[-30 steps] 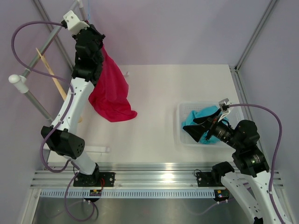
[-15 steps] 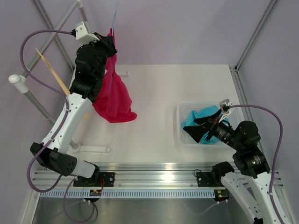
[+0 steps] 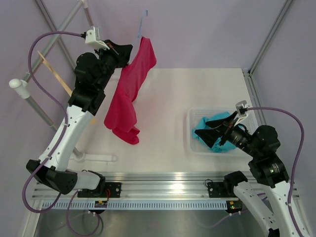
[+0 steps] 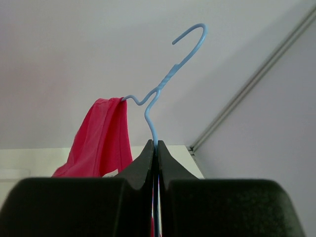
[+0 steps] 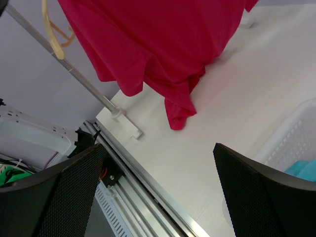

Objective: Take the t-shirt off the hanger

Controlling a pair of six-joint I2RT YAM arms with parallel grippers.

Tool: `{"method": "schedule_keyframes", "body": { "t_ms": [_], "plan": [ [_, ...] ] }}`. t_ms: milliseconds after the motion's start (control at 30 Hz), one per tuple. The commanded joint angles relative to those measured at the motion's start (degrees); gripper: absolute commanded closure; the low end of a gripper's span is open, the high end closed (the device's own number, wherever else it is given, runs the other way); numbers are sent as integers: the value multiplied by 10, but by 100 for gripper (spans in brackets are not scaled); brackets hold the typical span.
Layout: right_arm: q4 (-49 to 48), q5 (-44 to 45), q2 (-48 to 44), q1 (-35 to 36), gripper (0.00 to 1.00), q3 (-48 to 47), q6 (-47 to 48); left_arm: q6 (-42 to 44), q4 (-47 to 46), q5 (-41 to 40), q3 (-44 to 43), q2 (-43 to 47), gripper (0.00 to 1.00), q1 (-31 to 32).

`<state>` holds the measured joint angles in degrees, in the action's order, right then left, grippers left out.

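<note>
A red t-shirt (image 3: 129,94) hangs from a light blue wire hanger (image 3: 142,24) held up over the left of the table. Its lower end touches the table. My left gripper (image 3: 124,51) is shut on the hanger's wire just below the twisted neck. In the left wrist view the hanger (image 4: 165,84) rises from between my closed fingers, its hook free in the air, with the t-shirt (image 4: 101,140) draped to the left. My right gripper (image 3: 211,134) is open and empty over the basket. The right wrist view shows the t-shirt (image 5: 158,39) hanging ahead.
A clear plastic basket (image 3: 191,129) holding a teal garment (image 3: 207,124) sits at the right. A metal clothes rail (image 3: 42,47) with a wooden hanger (image 3: 55,76) stands at the left. The rail's foot (image 3: 96,158) lies near the front edge.
My left arm has swung the hanger and t-shirt right, away from the rail. The shirt now hangs more stretched out. My right gripper has barely moved.
</note>
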<state>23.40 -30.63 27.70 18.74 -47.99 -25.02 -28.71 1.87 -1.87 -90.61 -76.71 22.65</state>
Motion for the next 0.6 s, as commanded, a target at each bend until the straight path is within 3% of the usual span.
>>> {"method": "schedule_keyframes", "body": {
  "t_ms": [0,133,400,567],
  "plan": [
    [-48,1,-7,2,1,-58,-9,-13,7,77,-26,29,100,8],
    [-125,9,32,2,0,-89,-26,-22,9,88,1,70,100,12],
    [-285,-35,196,2,4,-203,-78,-71,12,117,74,169,100,42],
    [-316,-36,262,22,8,-274,-38,-83,8,113,109,198,100,75]
  ]
}}
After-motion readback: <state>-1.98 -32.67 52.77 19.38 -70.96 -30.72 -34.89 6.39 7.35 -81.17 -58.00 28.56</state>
